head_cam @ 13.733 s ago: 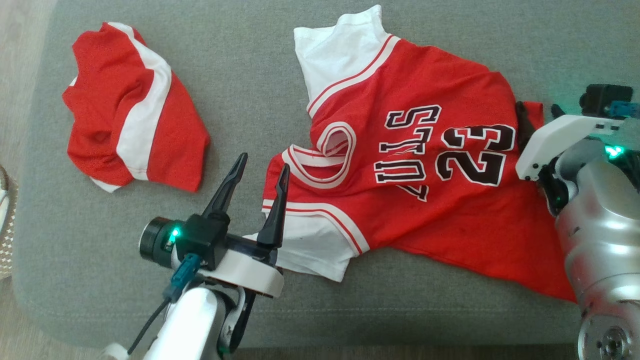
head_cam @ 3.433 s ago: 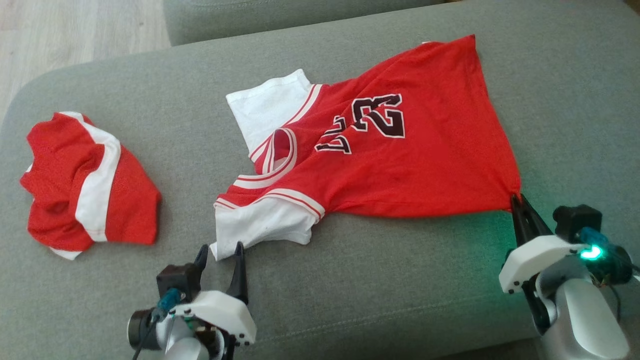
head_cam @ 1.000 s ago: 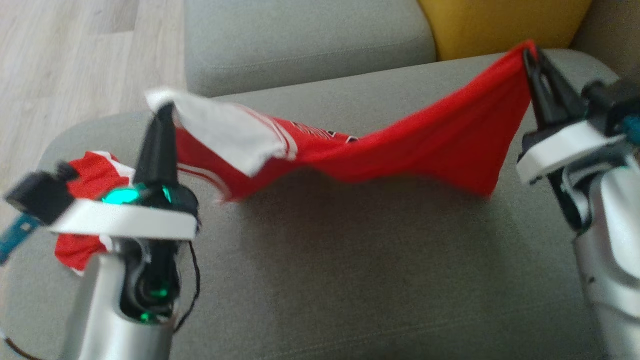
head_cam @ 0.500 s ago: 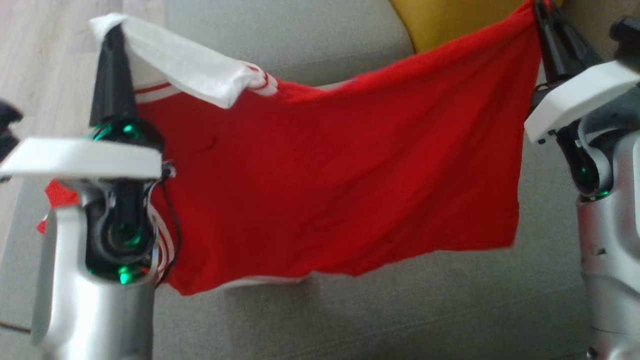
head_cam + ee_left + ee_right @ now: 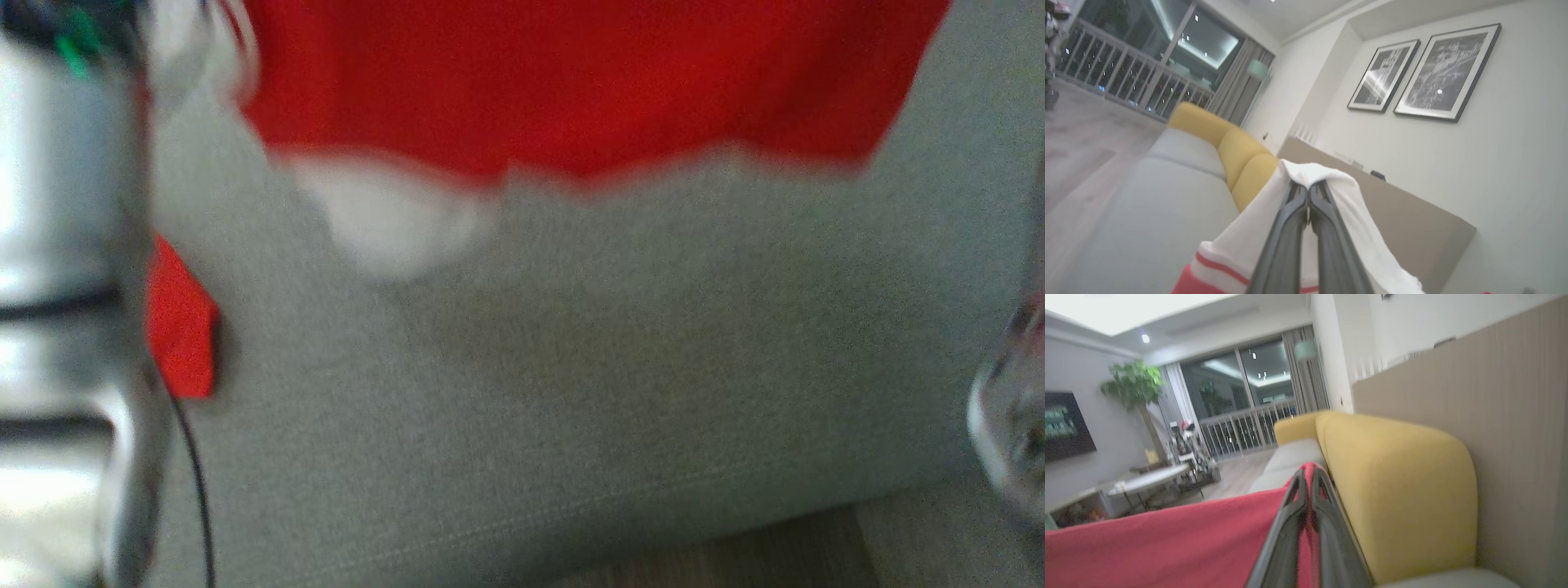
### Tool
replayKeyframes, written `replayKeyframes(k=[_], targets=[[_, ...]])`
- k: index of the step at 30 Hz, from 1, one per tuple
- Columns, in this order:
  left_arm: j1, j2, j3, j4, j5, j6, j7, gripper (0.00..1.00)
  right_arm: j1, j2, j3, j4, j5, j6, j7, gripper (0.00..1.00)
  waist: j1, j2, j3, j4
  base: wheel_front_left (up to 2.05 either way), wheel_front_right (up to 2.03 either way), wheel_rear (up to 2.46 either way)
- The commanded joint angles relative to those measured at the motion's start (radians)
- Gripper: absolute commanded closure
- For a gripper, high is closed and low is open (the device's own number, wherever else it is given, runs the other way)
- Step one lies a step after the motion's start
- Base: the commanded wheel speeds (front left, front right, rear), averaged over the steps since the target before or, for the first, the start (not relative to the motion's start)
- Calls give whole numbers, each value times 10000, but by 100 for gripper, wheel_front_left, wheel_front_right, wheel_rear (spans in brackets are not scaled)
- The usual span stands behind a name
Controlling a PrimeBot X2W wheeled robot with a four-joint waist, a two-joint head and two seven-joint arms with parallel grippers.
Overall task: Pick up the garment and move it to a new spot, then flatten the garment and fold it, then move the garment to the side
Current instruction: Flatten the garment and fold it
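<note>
Both claws are shut on cloth. Your left claw (image 5: 1308, 185) has its fingers pressed together, with the white sleeve (image 5: 1359, 220) of the red shirt (image 5: 571, 82) draped right over the tips. Your right claw (image 5: 1308, 473) is pinched on a red edge of the same shirt, just beside the yellow backrest (image 5: 1396, 490). From there the fabric sweeps off toward the left of that view.

So the shirt is up in the air, slung between the two claws, its body hanging below them over the grey sofa seat (image 5: 571, 392). The head view is badly blurred, and I can't tell whether the lower edge brushes the cushion.

Expect this to handle as light, limp cloth with no stiffness at all. I'd judge it will sag in the middle, swing as you travel and fold on itself the instant tension drops. A thin edge can creep out of a narrow pinch, so a sleeve and a bottom corner, well apart, look like the right holds. Keep it spread as you lower it.

Another red piece (image 5: 181, 327) lies on the seat beside your left forearm (image 5: 65, 245). Set down well clear of it.
</note>
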Motion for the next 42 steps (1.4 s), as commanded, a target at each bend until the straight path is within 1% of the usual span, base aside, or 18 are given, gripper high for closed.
replayKeyframes(k=[1, 3, 6, 8, 10, 12, 15, 18, 21, 26, 28, 29, 34, 35, 39, 41, 42], targets=[[-936, 500, 220, -126, 203, -96, -188, 100, -1021, 71, -41, -206, 3, -2, -342, 100, 0, 0, 1580, 75, 0, 0, 0], [-2291, 550, 118, 693, 608, -289, -737, 100, -2313, 110, -667, 516, 57, -2, -1330, 100, 0, 0, 2137, 123, 0, 0, 0], [-3794, 503, -27, 1873, 1122, -584, -1784, 100, -3650, -45, -826, 1436, -215, -2, -2820, 100, 0, 0, 2632, 227, 0, 0, 0], [-4416, 397, -118, 2539, 1339, -766, -2440, 100, -4150, -126, -965, 2031, -203, -2, -3594, 100, 0, 0, 2846, 325, 0, 0, 0], [-4651, 261, -297, 3179, 1509, -1008, -2929, 100, -4344, -48, -1327, 2825, 200, -2, -3955, 100, 0, 0, 2934, 409, 0, 0, 0], [-4562, 121, -541, 3679, 1635, -1302, -3172, 100, -4237, 16, -1210, 3460, 547, -2, -4094, 100, 0, 0, 2970, 509, 0, 0, 0], [-4041, -71, -813, 4222, 1752, -1621, -3420, 100, -3628, -10, -603, 4096, 1091, -2, -4152, 100, 0, 0, 2983, 704, 0, 0, 0], [-2939, -339, -918, 4641, 1632, -1933, -3599, 100, -2439, -304, -22, 4496, 1529, -2, -4330, 100, 0, 0, 2610, 952, 0, 0, 0], [-1830, -436, -1147, 4992, 1809, -2054, -3659, 100, -1406, -483, 337, 4814, 2127, -2, -4338, 100, 0, 0, 2347, 1073, 0, 0, 0], [-284, -385, -1545, 5374, 2122, -2349, -3681, 100, 39, -571, 1181, 5187, 3008, -2, -3630, 100, 0, 0, 1863, 1255, 0, 0, 0], [282, -340, -1789, 5465, 2255, -2451, -3683, 100, 595, -621, 1570, 5153, 3325, -2, -3311, 100, 0, 0, 1629, 1292, 0, 0, 0], [850, -262, -2044, 5502, 2367, -2529, -3684, 100, 1161, -736, 1999, 5107, 3492, -2, -3126, 100, 0, 0, 1345, 1287, 0, 0, 0], [2263, 68, -2678, 5543, 2554, -2620, -3682, 100, 2396, -907, 2931, 4915, 3901, -2, -2797, 100, 0, 0, 533, 1247, 0, 0, 0], [2785, 194, -2919, 5556, 2525, -2636, -3643, 100, 2822, -970, 3211, 4877, 4054, -2, -2708, 100, 0, 0, 176, 1189, 0, 0, 0], [3666, 442, -3221, 5221, 2345, -2650, -3597, 100, 3430, -1032, 3852, 4806, 4150, -2, -2538, 100, 0, 0, -309, 1014, 0, 0, 0], [4062, 544, -3357, 4872, 2297, -2652, -3602, 100, 3621, -961, 3882, 4756, 4519, -2, -2334, 100, 0, 0, -456, 957, 0, 0, 0], [4062, 544, -3357, 4872, 2297, -2652, -3602, 100, 3621, -961, 3882, 4756, 4519, -2, -2334, 100, 0, 0, -456, 957, 0, 0, 0]])
